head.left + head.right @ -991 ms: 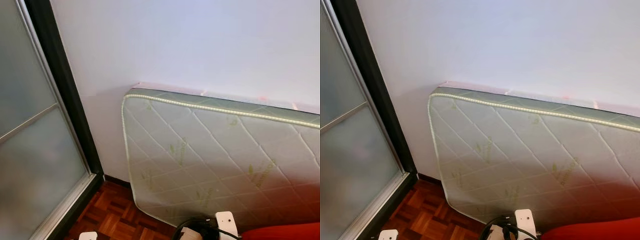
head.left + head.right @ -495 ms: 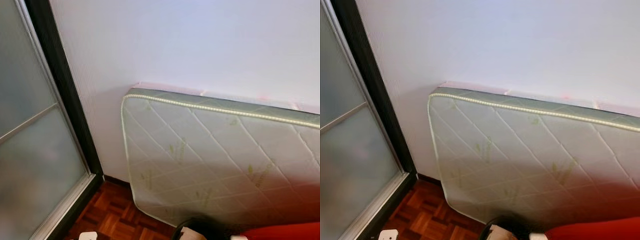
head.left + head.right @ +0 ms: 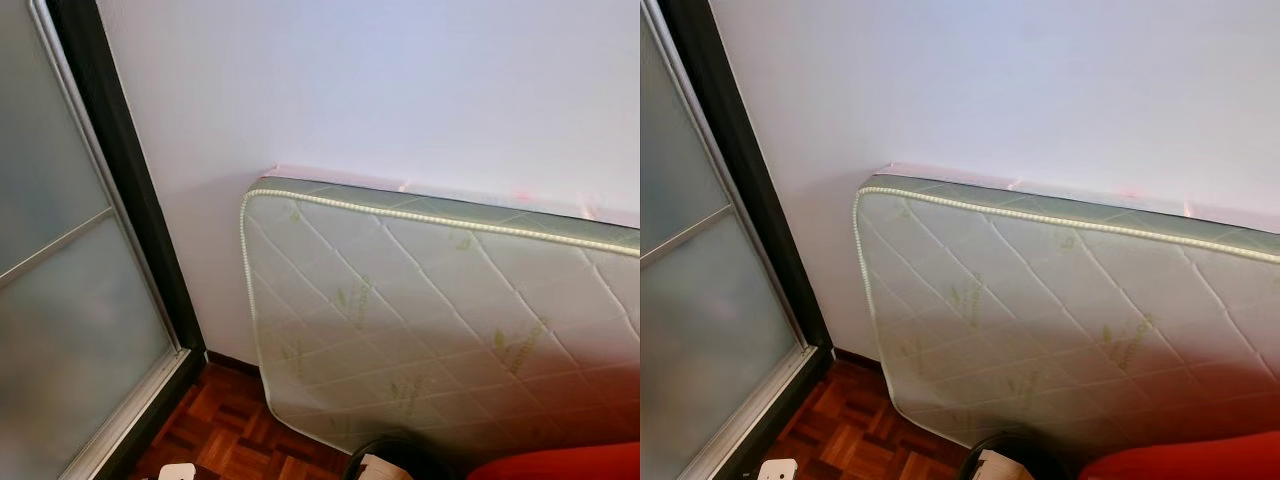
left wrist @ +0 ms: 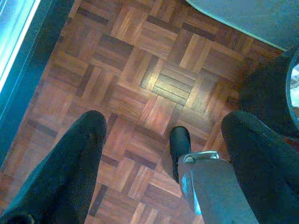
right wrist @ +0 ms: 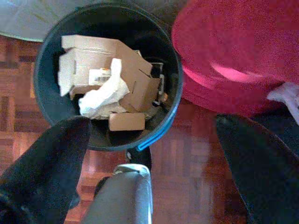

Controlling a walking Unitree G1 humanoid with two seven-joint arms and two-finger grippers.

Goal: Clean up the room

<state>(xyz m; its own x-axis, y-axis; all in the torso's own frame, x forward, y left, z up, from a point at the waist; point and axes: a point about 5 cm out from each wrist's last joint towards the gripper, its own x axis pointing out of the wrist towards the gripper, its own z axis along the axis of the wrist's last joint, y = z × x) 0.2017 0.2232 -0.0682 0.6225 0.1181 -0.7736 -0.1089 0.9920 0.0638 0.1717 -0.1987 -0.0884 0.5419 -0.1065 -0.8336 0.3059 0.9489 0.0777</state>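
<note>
Head views sharp, evenly lit; pale wall (image 3: pixel 400 80) bright, mattress (image 3: pixel 440 300) tinted pink toward lower edge. Wrist views softer: glare patch on parquet (image 4: pixel 159 79), blurred black fingers (image 4: pixel 70 163), bin (image 5: pixel 51 51) interior shadowed.

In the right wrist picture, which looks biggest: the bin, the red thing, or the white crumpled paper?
1. Dark round bin and red thing: similar, and the red thing is cut off, so unsure.
2. White crumpled paper, clearly smallest, lying inside the bin on cardboard boxes.
</note>
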